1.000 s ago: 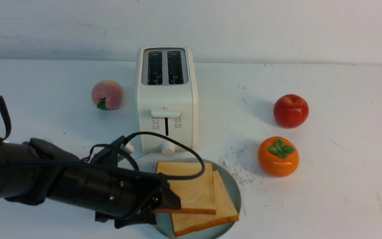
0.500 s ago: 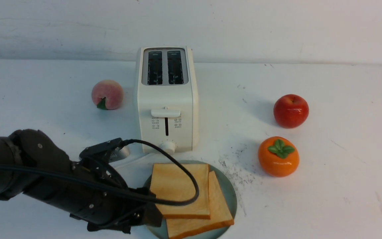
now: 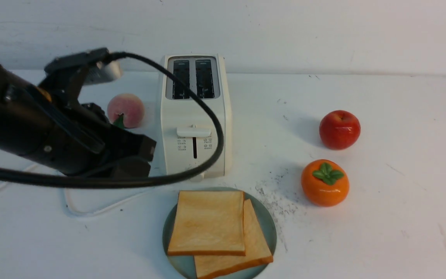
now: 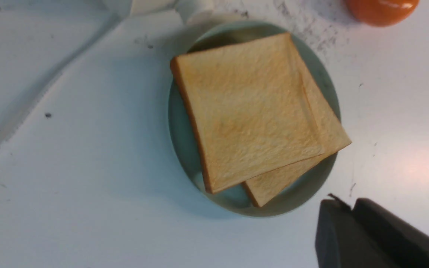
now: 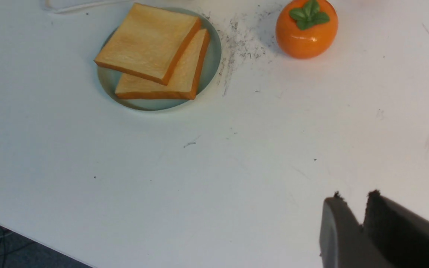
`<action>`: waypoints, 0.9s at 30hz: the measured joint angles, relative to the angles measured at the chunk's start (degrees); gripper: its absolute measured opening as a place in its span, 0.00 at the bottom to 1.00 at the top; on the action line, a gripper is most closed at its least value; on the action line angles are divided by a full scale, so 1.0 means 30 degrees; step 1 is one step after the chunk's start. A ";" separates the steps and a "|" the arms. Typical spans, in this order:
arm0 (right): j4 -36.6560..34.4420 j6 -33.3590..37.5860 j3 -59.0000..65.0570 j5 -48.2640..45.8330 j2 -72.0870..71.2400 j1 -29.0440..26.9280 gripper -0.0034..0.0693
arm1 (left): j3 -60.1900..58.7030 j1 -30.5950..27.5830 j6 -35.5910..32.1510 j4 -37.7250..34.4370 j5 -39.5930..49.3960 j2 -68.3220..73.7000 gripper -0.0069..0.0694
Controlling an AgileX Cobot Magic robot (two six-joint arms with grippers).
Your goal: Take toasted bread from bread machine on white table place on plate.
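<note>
Two slices of toasted bread lie stacked on the plate [image 3: 270, 224] in front of the bread machine [image 3: 194, 120]: the upper slice [image 3: 207, 221] overlaps the lower one [image 3: 256, 248]. Both toaster slots look dark and empty. My left gripper [image 3: 145, 155] hangs shut and empty above the white table [image 3: 381, 217], left of the toaster and apart from the plate. From the left wrist, the toast [image 4: 248, 111] and plate [image 4: 179, 126] lie below the shut gripper [image 4: 348, 203]. My right gripper [image 5: 354, 197] is slightly open and empty, well away from the plate [image 5: 210, 56].
A peach [image 3: 125, 110] sits left of the toaster, partly behind my left arm. A red apple [image 3: 339, 129] and an orange persimmon [image 3: 325, 182] stand to the right. The toaster's white cord [image 3: 91, 209] loops on the table left of the plate.
My left arm has lifted up and back to the left, away from the plate, and its gripper has gone from open to shut. Both slices stay on the plate.
</note>
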State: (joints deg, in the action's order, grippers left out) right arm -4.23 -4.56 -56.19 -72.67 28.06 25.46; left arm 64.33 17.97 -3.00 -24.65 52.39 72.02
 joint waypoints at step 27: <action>-0.0758 -0.1379 0.7550 1.2713 0.0030 0.0000 0.03 | 0.0297 0.0000 0.0193 0.0260 0.0651 -0.0705 0.07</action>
State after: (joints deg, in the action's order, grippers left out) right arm -6.51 -8.70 -33.54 -34.53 28.15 25.46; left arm 65.22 17.97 -2.42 -23.87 54.35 69.90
